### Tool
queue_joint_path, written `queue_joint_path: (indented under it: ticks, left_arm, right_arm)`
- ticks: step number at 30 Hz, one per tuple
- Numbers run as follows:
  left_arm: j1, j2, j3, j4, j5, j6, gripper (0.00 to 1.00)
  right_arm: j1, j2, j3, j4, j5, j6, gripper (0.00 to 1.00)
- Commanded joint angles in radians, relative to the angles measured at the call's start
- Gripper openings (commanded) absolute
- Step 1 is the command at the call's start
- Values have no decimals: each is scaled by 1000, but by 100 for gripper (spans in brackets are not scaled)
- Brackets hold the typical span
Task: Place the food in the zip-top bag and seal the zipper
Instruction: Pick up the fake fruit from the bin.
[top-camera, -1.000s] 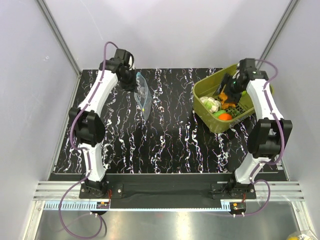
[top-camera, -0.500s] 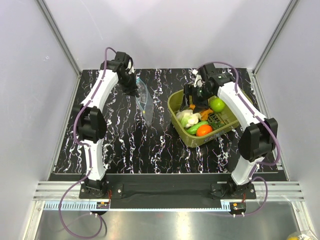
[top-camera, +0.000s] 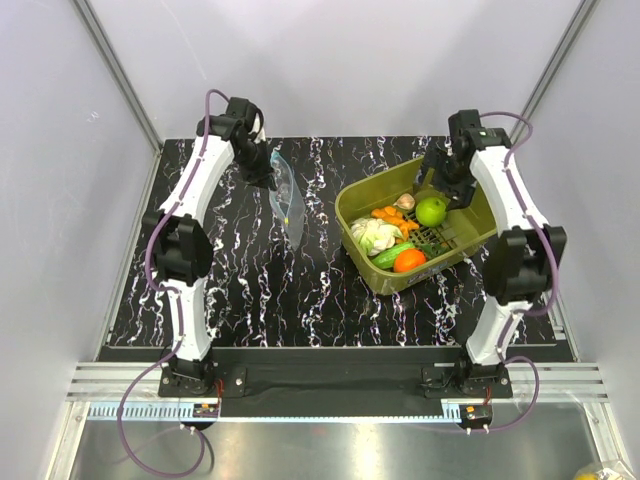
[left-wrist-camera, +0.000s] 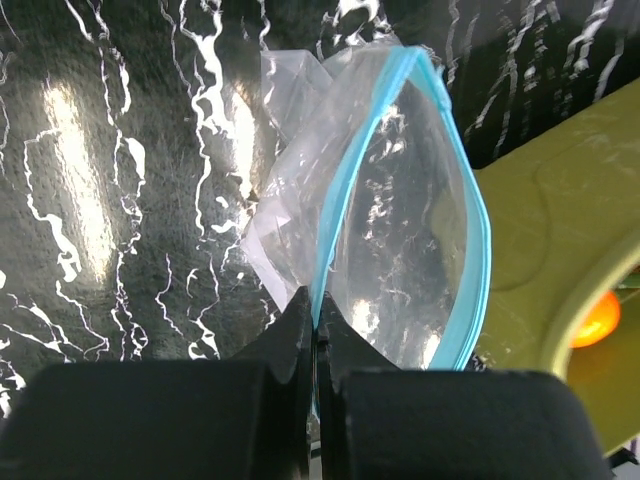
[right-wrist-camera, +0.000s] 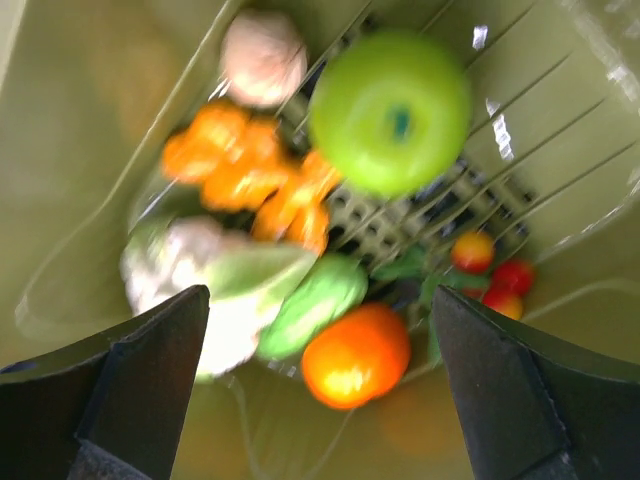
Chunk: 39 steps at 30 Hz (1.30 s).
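Observation:
The clear zip-top bag (top-camera: 286, 203) hangs at the back left of the table, its mouth open (left-wrist-camera: 400, 240). My left gripper (top-camera: 263, 178) is shut on its light-blue zipper (left-wrist-camera: 345, 170), pinching the strip (left-wrist-camera: 316, 318). My right gripper (top-camera: 446, 185) is open and empty above the olive tub (top-camera: 380, 180). In the tub lie a green apple (right-wrist-camera: 390, 110), a garlic bulb (right-wrist-camera: 262, 55), carrot pieces (right-wrist-camera: 250, 180), a cauliflower (right-wrist-camera: 180, 270), a cucumber (right-wrist-camera: 315, 300) and an orange fruit (right-wrist-camera: 355, 355). My right gripper (right-wrist-camera: 318, 300) hovers over them without touching.
The tub's wall (left-wrist-camera: 560, 230) stands just right of the bag. Small red tomatoes (right-wrist-camera: 490, 275) lie on the tub's grid floor. White walls and metal posts close in the black marbled table (top-camera: 250, 290) at back and sides.
The tub slid left toward the bag, then stopped. My right gripper has moved from the tub's left side to its back right. The left gripper still holds the bag.

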Motion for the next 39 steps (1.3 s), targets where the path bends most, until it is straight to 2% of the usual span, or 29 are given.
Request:
queue_joint_path:
  ticks: [1, 8, 14, 16, 17, 21, 24, 28, 33, 36, 37, 39]
  left_arm:
    - [-1, 2, 91, -13, -5, -8, 0]
    - [1, 9, 134, -39, -75, 41, 0]
    - [-3, -1, 140, -65, -143, 78, 0]
    - [-12, -10, 138, -83, -187, 93, 0]
    - [-19, -22, 138, -90, -204, 107, 0]
    - [-62, -63, 103, -116, -296, 124, 0]
    - [-87, -94, 57, -113, -347, 130, 0]
    - [-131, -108, 19, -103, -414, 135, 0]
    - [-167, -119, -38, -81, -443, 133, 0]
    - [-173, -171, -114, -22, -401, 107, 0]
    - [-173, -189, -148, 8, -347, 102, 0]
    - [-176, -183, -115, -23, -299, 75, 0]
  right_arm:
    - [18, 95, 105, -49, 177, -17, 100]
    - [13, 235, 160, -46, 275, -8, 100]
    - [-1, 352, 197, -4, 279, 6, 100]
    - [-1, 362, 223, 11, 259, 0, 91]
    - [-2, 347, 222, 25, 227, -4, 82]
    - [1, 313, 244, 2, 174, 3, 67]
    - [1, 214, 173, 19, 147, -6, 64]
    - [-1, 157, 194, 13, 165, -20, 64]
    - [9, 97, 142, 86, 72, -37, 59]
    - [59, 28, 67, 160, 22, -58, 56]
    - [81, 5, 61, 166, 13, -60, 56]
    - [140, -12, 76, 161, -1, -72, 56]
